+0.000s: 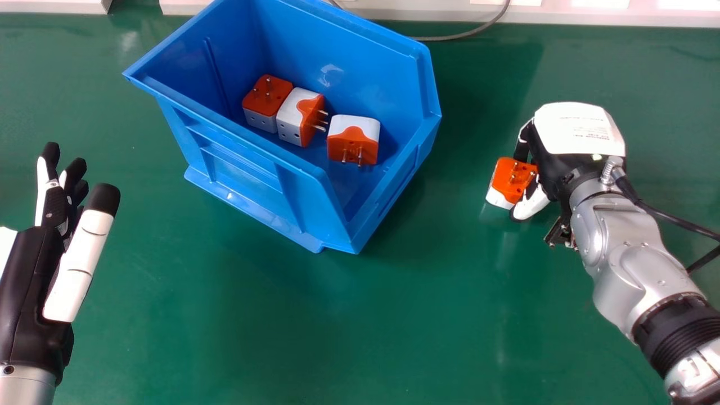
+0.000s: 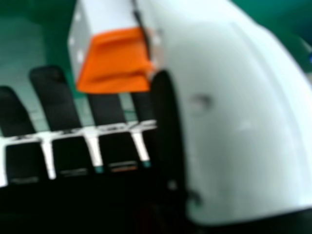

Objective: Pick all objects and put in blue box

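Observation:
Near the table's right side in the head view, my right hand (image 1: 579, 130) holds an orange and white plug adapter (image 1: 512, 180), its pins facing up. In the right hand view the adapter (image 2: 116, 61) is pinched between the thumb and fingertips of my right hand (image 2: 229, 112). The blue box (image 1: 242, 139) stands at upper centre in the head view. Inside it, side by side, are an adapter with an orange top (image 1: 266, 97), one turned sideways (image 1: 292, 118) and a third (image 1: 353, 135). My left hand (image 1: 34, 275) is open at the left edge.
A green table (image 1: 349, 326) lies under everything, with bare surface between the box and my right hand. Behind the box a grey cable (image 1: 467, 35) runs near a pale ledge (image 1: 607, 16) at the far edge. Another cable (image 1: 669, 216) hangs beside my right forearm.

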Robot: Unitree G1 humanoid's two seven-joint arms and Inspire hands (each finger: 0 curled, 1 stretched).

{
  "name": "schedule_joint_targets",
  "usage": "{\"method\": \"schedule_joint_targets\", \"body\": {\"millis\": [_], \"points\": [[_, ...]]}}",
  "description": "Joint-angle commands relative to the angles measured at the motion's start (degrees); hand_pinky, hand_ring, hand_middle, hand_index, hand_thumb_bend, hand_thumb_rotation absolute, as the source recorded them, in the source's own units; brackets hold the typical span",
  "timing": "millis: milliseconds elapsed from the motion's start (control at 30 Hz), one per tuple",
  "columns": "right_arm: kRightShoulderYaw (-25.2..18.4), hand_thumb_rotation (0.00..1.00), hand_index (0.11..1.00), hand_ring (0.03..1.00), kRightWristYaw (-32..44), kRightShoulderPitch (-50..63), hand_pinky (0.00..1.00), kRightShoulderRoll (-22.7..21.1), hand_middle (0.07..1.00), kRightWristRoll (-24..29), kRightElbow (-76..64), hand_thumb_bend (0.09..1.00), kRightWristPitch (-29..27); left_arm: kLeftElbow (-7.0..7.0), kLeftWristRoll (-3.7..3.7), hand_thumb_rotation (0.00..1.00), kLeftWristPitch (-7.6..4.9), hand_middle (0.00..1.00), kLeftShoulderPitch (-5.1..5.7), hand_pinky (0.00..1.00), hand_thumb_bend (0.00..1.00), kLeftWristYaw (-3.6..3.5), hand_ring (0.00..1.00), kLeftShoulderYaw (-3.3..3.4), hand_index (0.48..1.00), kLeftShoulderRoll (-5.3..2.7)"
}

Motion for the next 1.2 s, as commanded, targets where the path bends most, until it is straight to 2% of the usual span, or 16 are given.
{"method": "schedule_joint_targets", "body": {"millis": [0, 67, 300, 433, 733, 867, 1000, 1100, 1167], "points": [[-0.64, 0.00, 0.535, 0.427, -0.20, -0.76, 0.32, -0.68, 0.514, 0.37, -0.71, 0.495, 0.53, -1.05, -0.26, 0.92, -1.10, 1.00, 0.15, 1.00, 0.79, -0.18, 1.00, 0.71, 1.000, 0.73], [-0.62, 0.00, 0.537, 0.428, -0.40, -0.75, 0.32, -0.71, 0.515, 0.40, -0.62, 0.494, 0.32, -0.71, -0.22, 0.92, -1.33, 1.00, 0.05, 1.00, 0.79, -0.21, 1.00, 0.74, 1.000, 0.74], [-1.22, 0.00, 0.539, 0.431, -1.82, 0.58, 0.31, -0.96, 0.526, 1.10, -2.03, 0.490, -0.31, -1.10, 0.19, 0.92, -1.16, 1.00, 0.12, 1.00, 0.79, -0.10, 1.00, 0.58, 1.000, 0.71], [-1.24, 0.00, 0.536, 0.433, -0.74, 1.35, 0.31, -1.83, 0.525, 0.89, -4.33, 0.491, 0.05, -0.76, 0.26, 0.92, -1.10, 1.00, -0.13, 1.00, 0.79, -0.06, 1.00, 0.36, 1.000, 0.63], [-3.45, 0.00, 0.496, 0.466, 8.18, 8.12, 0.33, -8.39, 0.523, -0.59, -25.65, 0.492, 2.95, -0.35, 0.62, 0.92, -0.10, 1.00, -0.91, 1.00, 0.78, 0.39, 1.00, -0.11, 1.000, 0.47], [-6.45, 0.00, 0.485, 0.459, 11.02, 13.61, 0.33, -11.52, 0.524, -0.55, -38.80, 0.492, 2.20, 0.07, 0.98, 0.92, 0.23, 1.00, -1.51, 1.00, 0.78, 0.66, 1.00, -0.20, 1.000, 0.48], [-9.08, 0.00, 0.491, 0.452, 12.26, 17.01, 0.32, -12.55, 0.527, -0.35, -47.33, 0.491, 0.81, 0.60, 1.39, 0.92, 0.68, 1.00, -2.48, 1.00, 0.78, 0.99, 1.00, -0.47, 1.000, 0.48], [-11.06, 0.00, 0.461, 0.384, 12.95, 18.25, 0.29, -12.29, 0.516, 0.55, -50.70, 0.503, -0.44, 0.76, 1.65, 0.92, 1.02, 1.00, -2.96, 0.98, 0.78, 1.32, 1.00, -0.76, 1.000, 0.46], [-12.08, 0.00, 0.461, 0.384, 13.39, 18.50, 0.29, -11.75, 0.516, 1.23, -52.30, 0.503, -1.08, 0.92, 1.76, 0.92, 1.23, 1.00, -3.29, 0.98, 0.78, 1.53, 1.00, -0.96, 1.000, 0.47]]}}
